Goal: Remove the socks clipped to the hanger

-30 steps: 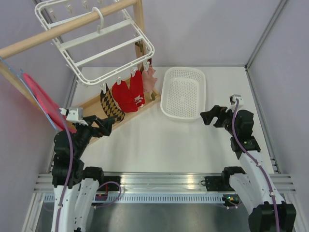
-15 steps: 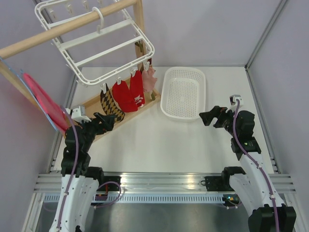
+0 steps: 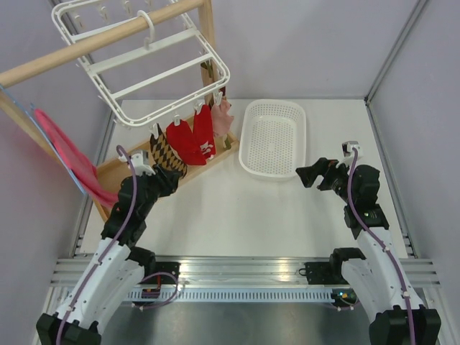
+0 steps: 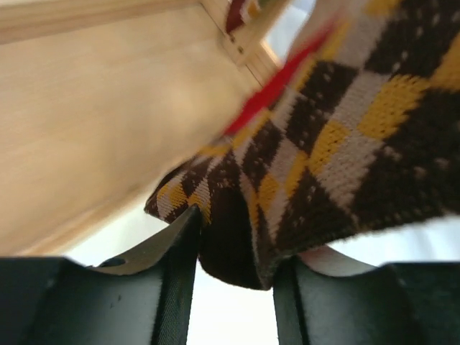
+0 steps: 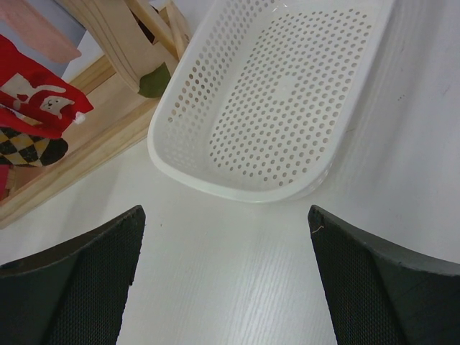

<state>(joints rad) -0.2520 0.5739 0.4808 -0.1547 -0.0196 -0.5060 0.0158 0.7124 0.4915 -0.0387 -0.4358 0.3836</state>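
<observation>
The white hanger (image 3: 154, 68) hangs by its hook from a wooden rail. Clipped along its lower edge are the socks: a brown-and-cream checkered one (image 3: 167, 152), red ones (image 3: 192, 140) and a pale pink one (image 3: 224, 116). My left gripper (image 3: 169, 176) is at the bottom of the checkered sock. In the left wrist view the sock's dark toe (image 4: 230, 244) fills the gap in that gripper (image 4: 233, 277), and both fingers (image 4: 176, 259) touch it. My right gripper (image 3: 307, 175) is open and holds nothing, over the table in front of the basket.
A white mesh basket (image 3: 243, 154) lies right of the socks, with its near rim (image 5: 237, 188) just beyond my right fingers. The wooden rack's base (image 3: 122, 167) runs diagonally under the socks. A red flat thing (image 3: 65, 154) leans at the far left.
My left arm has moved forward and right up to the checkered sock, and its jaws have narrowed onto the toe. The right arm has stayed put.
</observation>
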